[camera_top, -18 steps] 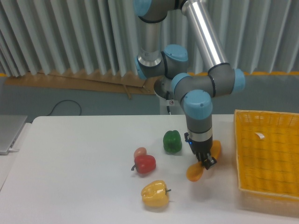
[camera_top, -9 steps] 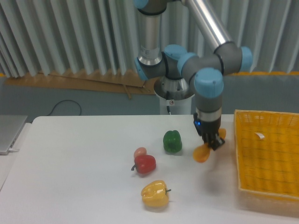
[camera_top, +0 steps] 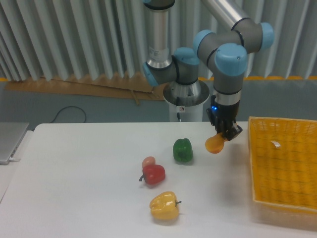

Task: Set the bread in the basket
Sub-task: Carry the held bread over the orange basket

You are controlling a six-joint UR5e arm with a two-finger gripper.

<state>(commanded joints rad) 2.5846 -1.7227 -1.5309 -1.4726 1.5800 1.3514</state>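
One bread (camera_top: 214, 144) clamped in jaws above table, long axis foreshortened, near end toward camera-left, beside basket (camera_top: 285, 166).

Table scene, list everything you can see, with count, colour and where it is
bread: one, orange-yellow, held above the table just left of the basket
basket: one, yellow-orange, right edge of the table
green pepper: one, green, table centre
red pepper: one, red, left of centre
small ball: one, orange-pink, touching the red pepper
yellow pepper: one, yellow, front of the table
table: one, white
tool: one, dark, shut on the bread
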